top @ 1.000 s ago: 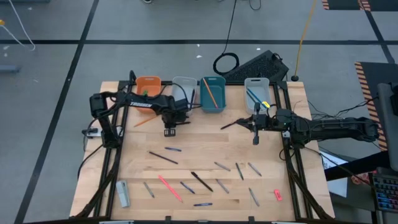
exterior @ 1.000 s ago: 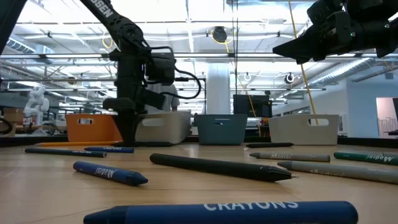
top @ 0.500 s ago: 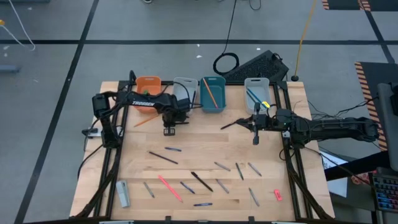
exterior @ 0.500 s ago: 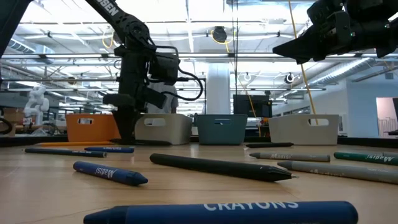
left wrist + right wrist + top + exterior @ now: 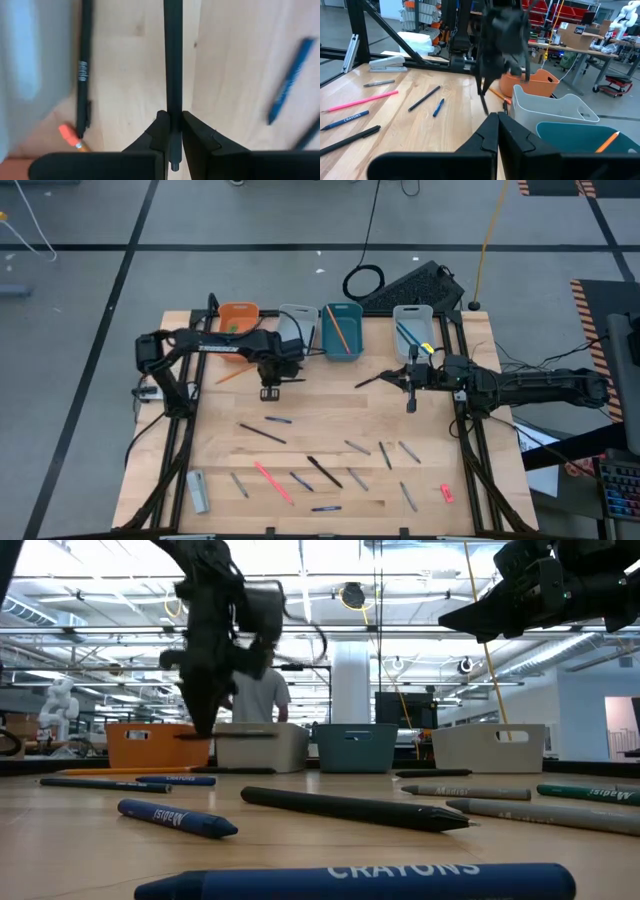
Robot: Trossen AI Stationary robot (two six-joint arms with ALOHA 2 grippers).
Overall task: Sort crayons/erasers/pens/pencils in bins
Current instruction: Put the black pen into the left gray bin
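A slim black pen (image 5: pixel 173 60) is pinched between the left jaws (image 5: pixel 171 131) close to one of its ends, so that nearly its whole length runs out ahead of them. In the high view these jaws (image 5: pixel 271 380) hang over the bench (image 5: pixel 330 420), just in front of the pale grey-white bin (image 5: pixel 296 323) and beside the orange bin (image 5: pixel 238 318). In the low view the pen (image 5: pixel 214 736) is seen lifted clear of the wood, roughly level. Under the jaws a second black pen (image 5: pixel 84 75) and an orange pencil tip (image 5: pixel 70 137) lie on the boards, and a blue crayon (image 5: pixel 290 85) lies off to the other side.

The pen is judged light, stiff and smooth-barrelled; held so near its end, it could pivot or slide in the grip, and a hold nearer its middle would probably be steadier.

The right jaws (image 5: pixel 496 125) are pressed together and empty, held above the bench in front of the far grey-white bin (image 5: pixel 412 322). The teal bin (image 5: pixel 342 330) holds an orange pencil.

The bench is of pale wooden boards, with crayons, pens and pencils scattered across its near half, a stapler (image 5: pixel 198 490) at one near corner and a pink-red eraser (image 5: pixel 446 492) toward the other. Beyond it lies a bright workshop, where a person (image 5: pixel 258 695) stands behind the bins.
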